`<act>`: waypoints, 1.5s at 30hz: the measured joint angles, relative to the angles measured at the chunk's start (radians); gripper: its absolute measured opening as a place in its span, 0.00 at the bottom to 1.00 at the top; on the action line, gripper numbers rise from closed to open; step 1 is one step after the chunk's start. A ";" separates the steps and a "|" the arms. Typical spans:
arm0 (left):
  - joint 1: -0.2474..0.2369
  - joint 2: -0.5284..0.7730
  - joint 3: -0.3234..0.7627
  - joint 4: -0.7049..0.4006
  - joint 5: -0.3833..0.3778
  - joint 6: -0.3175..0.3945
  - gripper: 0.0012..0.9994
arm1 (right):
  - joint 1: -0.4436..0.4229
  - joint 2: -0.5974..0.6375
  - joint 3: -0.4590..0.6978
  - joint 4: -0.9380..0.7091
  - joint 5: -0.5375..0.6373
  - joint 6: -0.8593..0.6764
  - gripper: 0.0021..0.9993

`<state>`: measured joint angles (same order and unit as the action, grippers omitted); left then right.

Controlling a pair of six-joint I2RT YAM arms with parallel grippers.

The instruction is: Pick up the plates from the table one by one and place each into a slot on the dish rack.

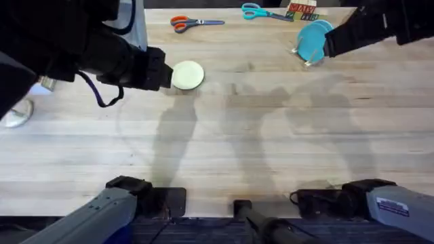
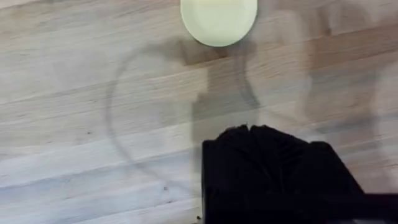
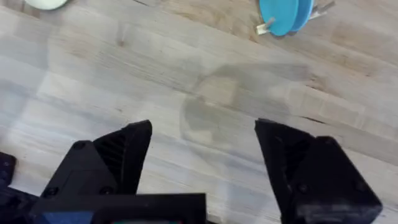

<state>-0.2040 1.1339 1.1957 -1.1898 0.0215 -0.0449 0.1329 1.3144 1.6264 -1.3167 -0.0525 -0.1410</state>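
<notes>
A pale cream-yellow plate (image 1: 188,74) (image 2: 219,18) lies flat on the table (image 1: 224,135). My left gripper (image 1: 163,70) (image 2: 249,128) hovers just to its left, shut with nothing in it. Two blue plates stand on edge in the dish rack (image 1: 306,61) (image 3: 263,27) at the far right: a teal-blue plate (image 1: 310,43) (image 3: 277,15) and a lighter blue plate (image 1: 321,27) (image 3: 305,11) behind it. My right gripper (image 1: 331,45) (image 3: 204,134) hangs raised beside the rack, open, with bare wood below its fingers (image 3: 134,149).
Orange-handled scissors (image 1: 186,23) and teal-handled scissors (image 1: 261,11) lie along the table's far edge, with coloured blocks (image 1: 302,10) behind the rack. A shiny object (image 1: 17,112) sits at the left edge. Bare planks stretch across the middle and front.
</notes>
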 joint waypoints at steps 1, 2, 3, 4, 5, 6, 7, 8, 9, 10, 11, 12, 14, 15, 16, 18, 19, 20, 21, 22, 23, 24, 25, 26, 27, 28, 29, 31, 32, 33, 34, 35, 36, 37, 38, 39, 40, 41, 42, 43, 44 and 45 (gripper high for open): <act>0.005 0.000 0.000 0.000 0.015 -0.002 0.04 | 0.000 0.000 0.000 0.000 0.000 0.000 1.00; 0.014 0.000 0.000 0.000 0.036 -0.001 0.04 | 0.000 0.000 0.000 0.000 0.000 0.000 1.00; 0.024 0.000 0.000 0.000 0.058 -0.001 0.04 | 0.000 0.000 0.000 0.000 0.000 0.000 1.00; 0.037 0.000 0.000 0.001 0.084 0.002 0.04 | 0.000 0.000 0.000 0.000 0.000 0.000 1.00; 0.053 0.002 0.000 0.001 0.113 0.008 0.04 | 0.000 0.000 0.000 0.000 0.000 0.000 1.00; 0.068 0.005 0.000 0.002 0.136 0.014 0.04 | 0.000 0.000 0.000 0.000 0.000 0.000 1.00; 0.087 0.011 0.000 0.003 0.164 0.023 0.04 | 0.000 0.000 0.000 0.000 0.000 0.000 1.00; 0.105 0.018 0.000 0.004 0.187 0.033 0.04 | 0.000 0.000 0.000 0.000 0.000 0.000 1.00; 0.126 0.027 0.000 0.004 0.212 0.043 0.04 | 0.000 0.000 0.000 0.000 0.000 0.000 1.00; 0.147 0.038 0.000 0.004 0.235 0.054 0.04 | 0.000 0.000 0.000 0.000 0.000 0.000 1.00; 0.167 0.050 0.000 0.004 0.258 0.066 0.04 | 0.000 0.000 0.000 0.000 0.000 0.000 1.00; 0.188 0.063 0.000 0.004 0.283 0.077 0.04 | 0.000 0.000 0.000 0.000 0.000 0.000 1.00; 0.223 0.087 0.000 0.005 0.323 0.092 0.04 | 0.000 0.000 0.000 0.000 0.000 0.000 1.00; 0.241 0.102 0.000 0.009 0.344 0.098 0.04 | 0.000 0.000 0.000 0.000 0.000 0.000 1.00; 0.258 0.120 0.000 0.015 0.363 0.102 0.04 | 0.000 0.000 0.000 0.000 0.000 0.000 1.00; 0.281 0.152 0.000 0.028 0.392 0.109 0.04 | 0.000 0.000 0.000 0.000 0.000 0.000 1.00; 0.290 0.171 0.000 0.040 0.408 0.112 0.04 | 0.000 0.000 0.000 0.000 0.000 0.000 1.00; 0.296 0.189 0.000 0.055 0.422 0.114 0.04 | 0.000 0.000 0.000 0.000 0.000 0.000 1.00; 0.300 0.205 0.000 0.070 0.435 0.117 0.04 | 0.000 0.000 0.000 0.000 0.000 0.000 1.00; 0.301 0.223 0.000 0.086 0.446 0.117 0.04 | 0.000 0.000 0.000 0.000 0.000 0.000 1.00; 0.301 0.239 0.000 0.102 0.457 0.118 0.04 | 0.000 0.000 0.000 0.000 0.000 0.000 1.00; 0.301 0.252 0.000 0.116 0.464 0.119 0.04 | 0.000 0.000 0.000 0.000 0.000 0.000 1.00; 0.301 0.265 0.000 0.130 0.471 0.120 0.04 | 0.000 0.000 0.000 0.000 0.000 0.000 1.00; 0.301 0.277 0.000 0.141 0.477 0.120 0.04 | 0.000 0.000 0.000 0.000 0.000 0.000 1.00; 0.301 0.287 0.000 0.153 0.481 0.120 0.04 | 0.000 0.000 0.000 0.000 0.000 0.000 1.00; 0.301 0.297 0.000 0.165 0.484 0.120 0.04 | 0.000 0.000 0.000 0.000 0.000 0.000 1.00; 0.301 0.306 0.000 0.176 0.486 0.120 0.04 | 0.000 0.000 0.000 0.000 0.000 0.000 1.00; 0.301 0.326 0.000 0.196 0.493 0.120 0.04 | 0.000 0.000 0.000 0.000 0.000 0.000 1.00; 0.301 0.339 0.000 0.207 0.500 0.120 0.04 | 0.000 0.000 0.000 0.000 0.000 0.000 1.00; 0.301 0.350 0.000 0.218 0.509 0.120 0.04 | 0.000 0.000 0.000 0.000 0.000 0.000 1.00; 0.301 0.364 0.000 0.231 0.517 0.120 0.04 | 0.000 0.000 0.000 0.000 0.000 0.000 0.99; 0.301 0.377 0.000 0.241 0.524 0.120 0.04 | 0.000 0.000 0.000 0.000 0.000 0.000 0.99; 0.301 0.392 0.000 0.249 0.531 0.120 0.04 | 0.000 0.000 0.000 0.000 0.000 0.000 0.99; 0.301 0.408 0.000 0.258 0.535 0.119 0.04 | 0.000 0.000 0.000 0.000 0.000 0.000 0.99; 0.301 0.422 0.000 0.266 0.538 0.116 0.04 | 0.000 0.000 0.000 0.000 0.000 0.000 0.99; 0.301 0.437 0.000 0.275 0.540 0.115 0.04 | 0.000 0.000 0.000 0.000 0.000 0.000 0.99; 0.301 0.452 0.000 0.284 0.542 0.112 0.04 | 0.000 0.000 0.000 0.000 0.000 0.000 1.00; 0.302 0.463 0.000 0.290 0.546 0.110 0.04 | 0.000 0.000 0.000 0.000 0.000 0.000 0.99; 0.304 0.474 0.000 0.298 0.553 0.108 0.04 | 0.000 0.000 0.000 0.000 0.000 0.000 0.99; 0.308 0.483 0.000 0.305 0.560 0.107 0.04 | 0.000 0.000 0.000 0.000 0.000 0.000 0.99; 0.313 0.490 0.000 0.314 0.563 0.105 0.04 | 0.000 0.000 0.000 0.000 0.000 0.000 0.99; 0.319 0.496 0.000 0.322 0.566 0.104 0.04 | 0.000 0.000 0.000 0.000 0.000 0.000 0.99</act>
<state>0.1146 1.6294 1.1957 -0.8679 0.5878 0.0595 0.1329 1.3144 1.6264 -1.3170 -0.0522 -0.1410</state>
